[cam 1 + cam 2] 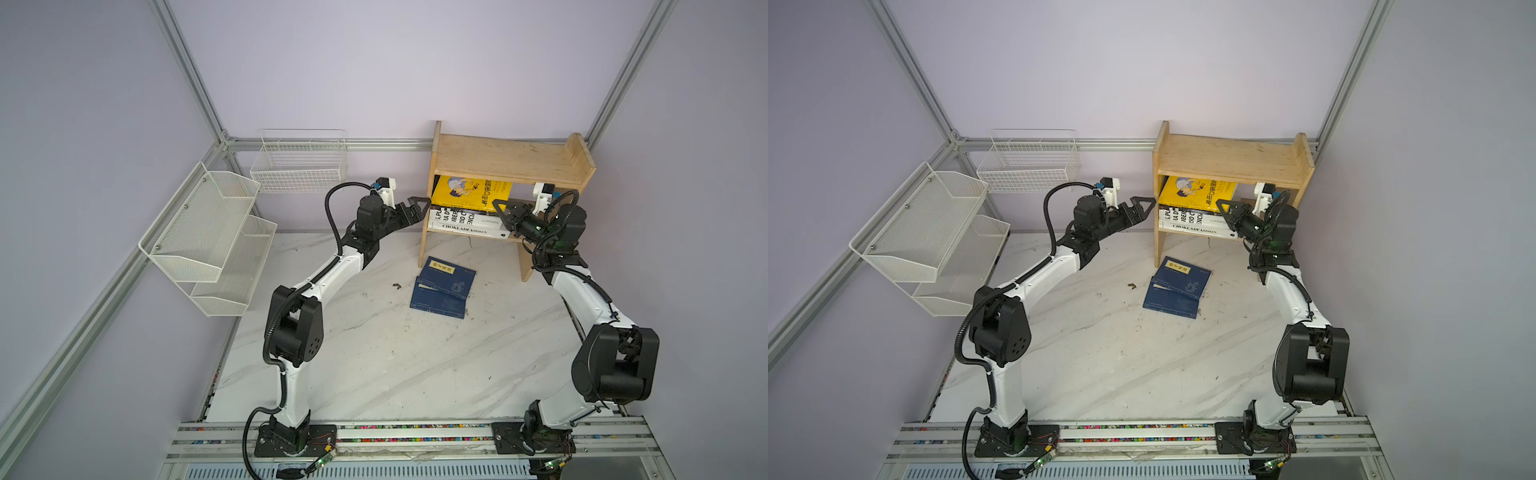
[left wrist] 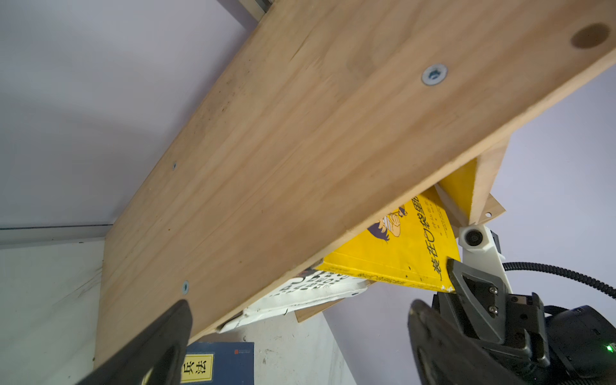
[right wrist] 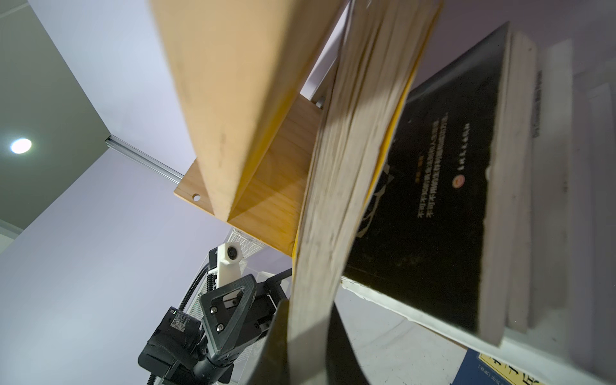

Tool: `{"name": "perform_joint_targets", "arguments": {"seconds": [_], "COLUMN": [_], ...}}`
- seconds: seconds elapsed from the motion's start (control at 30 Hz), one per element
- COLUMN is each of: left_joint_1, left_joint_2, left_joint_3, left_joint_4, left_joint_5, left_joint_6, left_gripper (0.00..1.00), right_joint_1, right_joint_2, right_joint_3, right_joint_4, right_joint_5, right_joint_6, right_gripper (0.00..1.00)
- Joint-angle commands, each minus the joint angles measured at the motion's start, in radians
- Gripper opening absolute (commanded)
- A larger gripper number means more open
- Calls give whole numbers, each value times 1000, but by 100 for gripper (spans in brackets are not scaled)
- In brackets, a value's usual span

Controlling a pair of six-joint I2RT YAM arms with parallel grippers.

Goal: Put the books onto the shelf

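Note:
The wooden shelf (image 1: 507, 158) (image 1: 1229, 160) stands at the back. On its lower tier lie white books (image 1: 465, 225), a black book (image 3: 433, 200) and on top a yellow book (image 1: 469, 193) (image 2: 400, 246), tilted up at its front. My right gripper (image 1: 498, 208) (image 3: 308, 333) is shut on the yellow book's page edge (image 3: 350, 166). My left gripper (image 1: 420, 205) (image 2: 300, 343) hangs open just outside the shelf's left side panel (image 2: 300, 150), holding nothing. Two navy books (image 1: 446, 280) (image 1: 1183, 278) lie overlapped on the table in front of the shelf.
A white mesh tiered rack (image 1: 208, 237) hangs on the left wall and a white wire basket (image 1: 299, 162) on the back wall. A small dark scrap (image 1: 397, 285) lies left of the navy books. The arms' mounting rail (image 1: 415, 436) runs along the table's front.

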Motion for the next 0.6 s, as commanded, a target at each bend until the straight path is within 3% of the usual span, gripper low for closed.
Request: {"name": "perform_joint_targets", "arguments": {"seconds": [0.0,0.17,0.57], "left_joint_1": [-11,-24,-32], "left_joint_2": [9,45,52], "left_joint_3": [145,182,189], "left_joint_4": [78,78,63], "left_joint_5": [-54,-77,-96], "left_joint_6": [2,-11,-10], "left_gripper": [100,99,100], "right_joint_1": [16,14,14], "right_joint_2": [44,64,33], "right_joint_3": [40,47,58], "right_joint_4": [69,68,-2], "right_joint_5": [67,105,267], "right_joint_6": [20,42,-21], "right_gripper": [11,27,41]}}
